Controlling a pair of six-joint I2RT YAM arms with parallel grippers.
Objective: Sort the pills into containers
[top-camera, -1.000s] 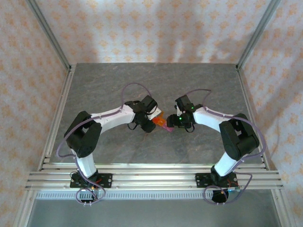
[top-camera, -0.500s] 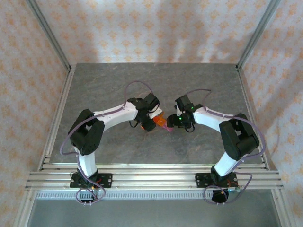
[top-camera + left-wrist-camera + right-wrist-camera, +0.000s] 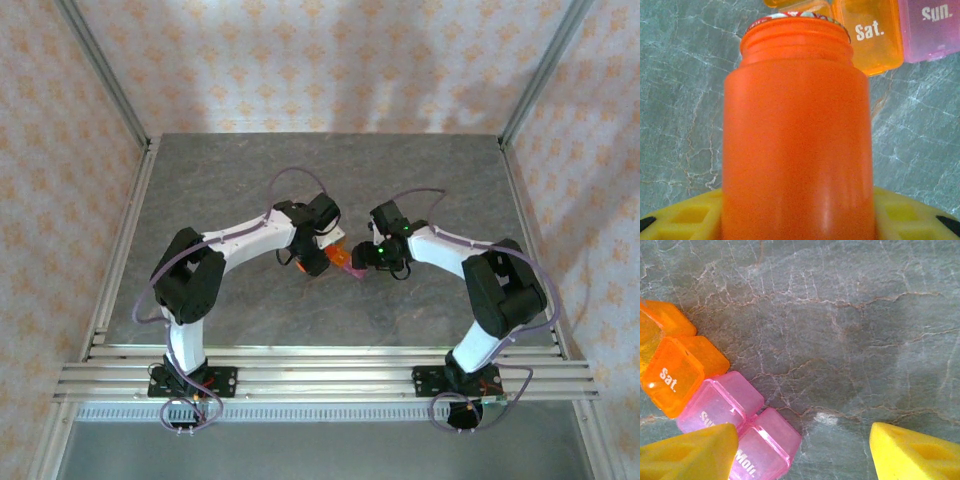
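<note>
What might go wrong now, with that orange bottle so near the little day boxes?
The orange bottle in the left hand has its mouth by the orange Sat. box. Tipped slightly off, its contents could land on the table or in the pink Sun. box next door. One finger of the open right hand overlaps that pink box and might nudge it out of line.

Lab-style robot test cell: aluminium frame (image 3: 105,72), patterned backdrop panels (image 3: 330,60), grey marbled tabletop (image 3: 240,175), slotted mounting rails (image 3: 320,377).

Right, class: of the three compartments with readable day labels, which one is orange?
The Sat. compartment; the Sun. compartment and Mon. compartment beside it are both pink.
</note>
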